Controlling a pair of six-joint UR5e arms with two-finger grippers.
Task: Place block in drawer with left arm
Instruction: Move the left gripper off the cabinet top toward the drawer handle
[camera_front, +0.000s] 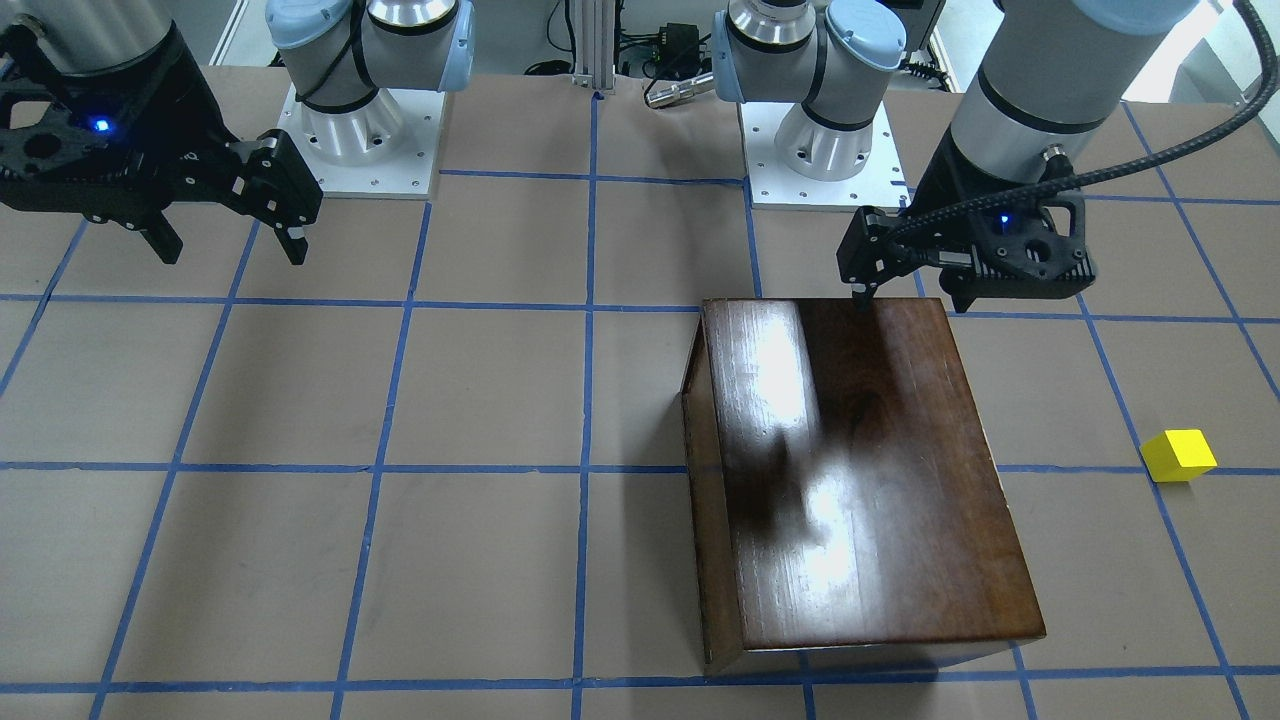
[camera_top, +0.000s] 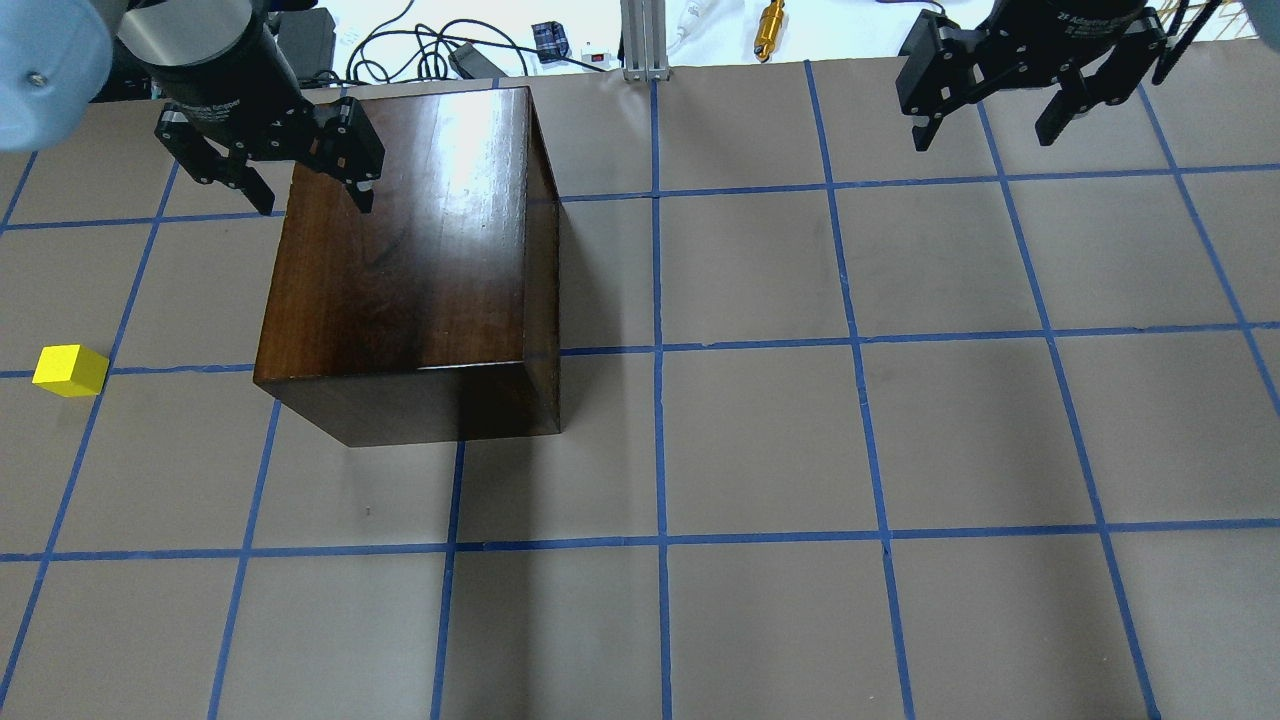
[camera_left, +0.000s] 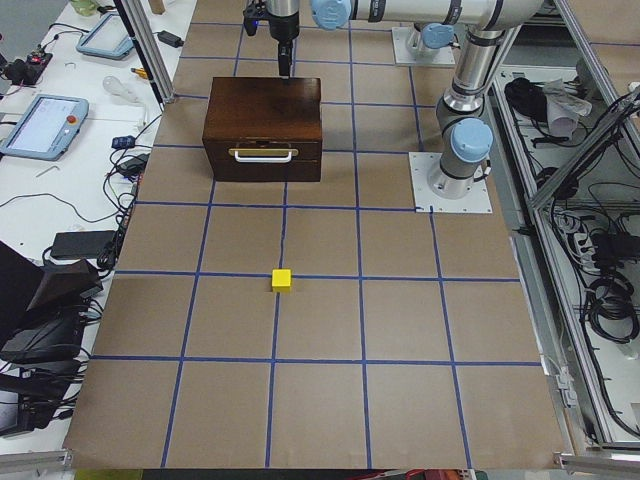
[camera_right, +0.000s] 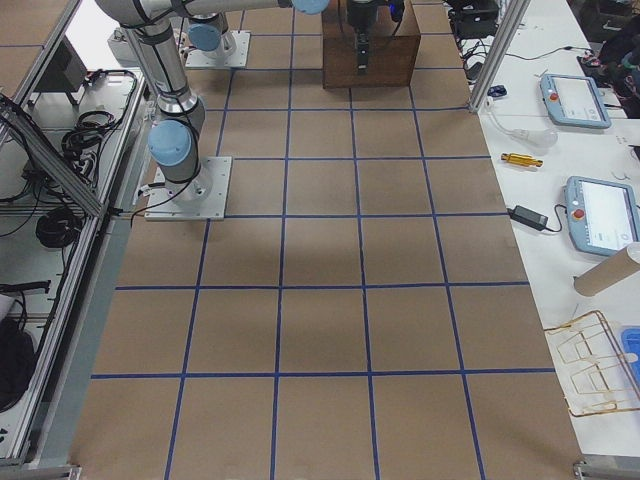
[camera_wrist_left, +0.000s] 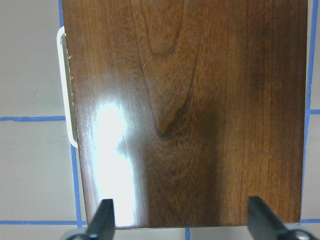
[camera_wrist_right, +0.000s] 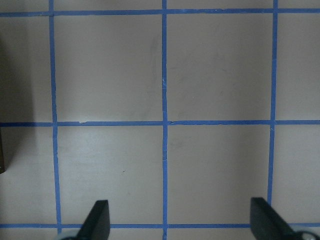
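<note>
The yellow block (camera_top: 70, 369) sits alone on the table at the far left; it also shows in the front view (camera_front: 1178, 455) and the left side view (camera_left: 282, 280). The dark-brown box (camera_top: 410, 240) stands mid-left. Its drawer (camera_left: 264, 160) is shut, and the pull faces the block's side. My left gripper (camera_top: 312, 198) hovers open over the box's back edge, empty, far from the block. The left wrist view shows the box top (camera_wrist_left: 190, 110) between its fingertips (camera_wrist_left: 102, 220). My right gripper (camera_top: 990, 110) is open and empty above bare table at the back right.
The table is brown paper with a blue tape grid (camera_top: 660, 350). Both arm bases (camera_front: 360, 130) stand along the robot's edge. Cables and small tools (camera_top: 770, 18) lie beyond the far edge. Teach pendants (camera_left: 40, 125) rest on a side bench.
</note>
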